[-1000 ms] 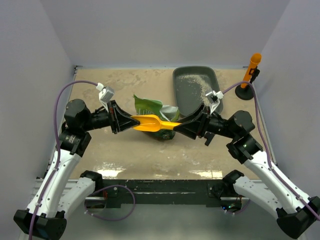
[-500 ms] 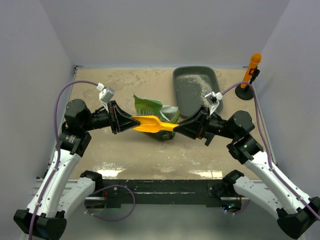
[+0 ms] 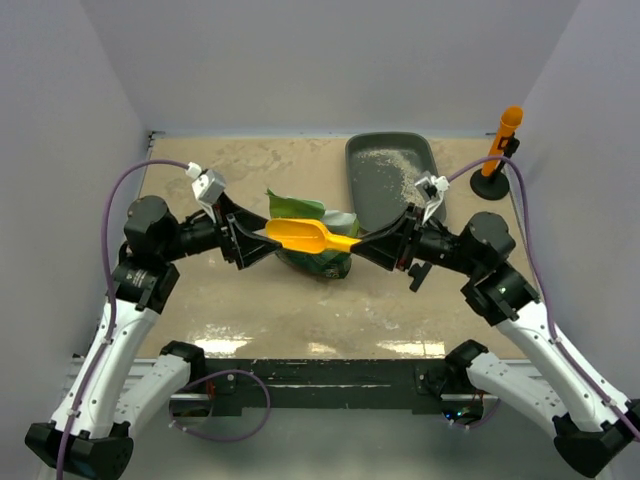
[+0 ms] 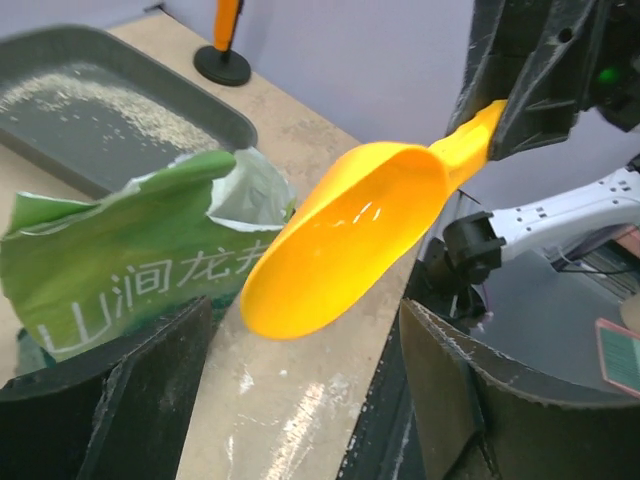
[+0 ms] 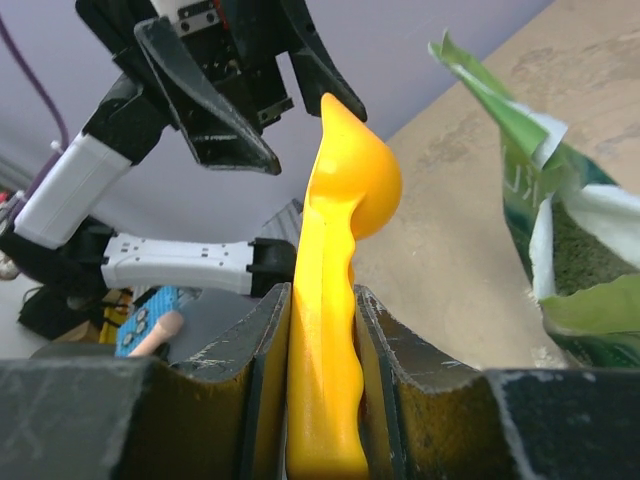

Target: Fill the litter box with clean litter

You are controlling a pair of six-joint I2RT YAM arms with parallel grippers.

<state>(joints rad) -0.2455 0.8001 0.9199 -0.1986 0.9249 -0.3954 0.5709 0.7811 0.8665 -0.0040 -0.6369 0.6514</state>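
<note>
— Lifted and handed over: the yellow scoop point(image 3: 300, 236) sat lower a second ago with both claws on it, the left claw point(image 3: 243, 243) clamped at the bowl end. Now that claw stands released, its fingers spread either side of the bowl and apart from it, and the scoop rides a little higher over the green litter bag point(image 3: 312, 240).

— So who has it?

— The right claw point(image 3: 372, 250), clenched on the handle; its wrist view shows the yellow handle squeezed between the two pads. The scoop's long axis runs left to right across the middle of the frame, bowl toward the left arm, handle toward the right.

— And the litter box point(image 3: 394, 183)?

— At the upper right of centre on the surface point(image 3: 220, 300), its long axis running toward the top of the frame, just beyond the right claw and touching or nearly touching the bag's right side. A thin band of clean litter point(image 3: 392, 158) runs lengthwise from its far part through the middle toward the near right. The right arm is plainly the nearer one.

— The bowl looks empty, so I'd judge the next move is a dip into the open bag mouth, behind and to the right of the bowl.
</note>
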